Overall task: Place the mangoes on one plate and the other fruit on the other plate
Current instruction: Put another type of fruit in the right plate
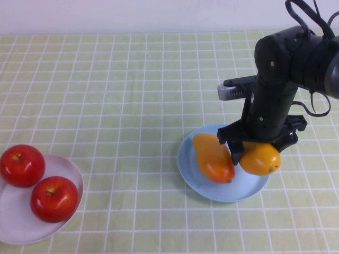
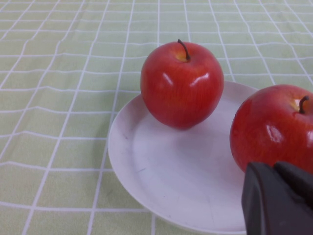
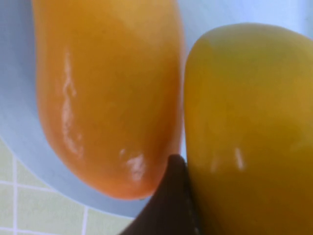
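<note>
Both mangoes are at the light blue plate (image 1: 197,169). The deeper orange mango (image 1: 213,157) lies on its left half. My right gripper (image 1: 259,151) is open around the yellower mango (image 1: 260,159) over the plate's right side, touching the orange one. In the right wrist view one dark finger (image 3: 171,200) is wedged between the yellow mango (image 3: 249,132) and the orange mango (image 3: 107,98). Two red apples (image 1: 21,165) (image 1: 54,198) sit on the white plate (image 1: 74,177) at the front left. My left gripper (image 2: 279,198) hovers shut, holding nothing, beside the nearer apple (image 2: 274,129).
A green checked cloth (image 1: 132,90) covers the whole table. The right arm (image 1: 280,79) rises over the back of the blue plate. The left arm is outside the high view.
</note>
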Robot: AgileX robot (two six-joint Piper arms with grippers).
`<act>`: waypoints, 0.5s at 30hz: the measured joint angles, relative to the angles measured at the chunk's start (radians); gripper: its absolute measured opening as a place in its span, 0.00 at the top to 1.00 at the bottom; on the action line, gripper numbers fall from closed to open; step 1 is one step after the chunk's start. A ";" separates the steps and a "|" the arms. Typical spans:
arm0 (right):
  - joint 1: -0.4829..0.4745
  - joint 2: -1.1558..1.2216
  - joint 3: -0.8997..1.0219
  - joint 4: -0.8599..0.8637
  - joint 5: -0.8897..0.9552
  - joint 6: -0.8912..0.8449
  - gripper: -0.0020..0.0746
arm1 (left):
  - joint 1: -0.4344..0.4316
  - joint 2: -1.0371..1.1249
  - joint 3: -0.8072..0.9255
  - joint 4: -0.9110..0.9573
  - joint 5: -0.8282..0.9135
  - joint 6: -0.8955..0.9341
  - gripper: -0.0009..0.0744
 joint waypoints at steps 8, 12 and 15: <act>0.000 -0.001 0.000 0.004 0.000 -0.004 0.18 | 0.000 0.000 0.000 0.000 0.000 0.000 0.99; 0.000 -0.025 0.000 0.006 0.000 -0.004 0.19 | 0.000 0.000 0.000 0.000 0.000 0.000 0.99; 0.000 -0.070 0.000 0.015 0.000 -0.004 0.24 | 0.000 0.000 0.000 0.000 0.000 0.000 0.99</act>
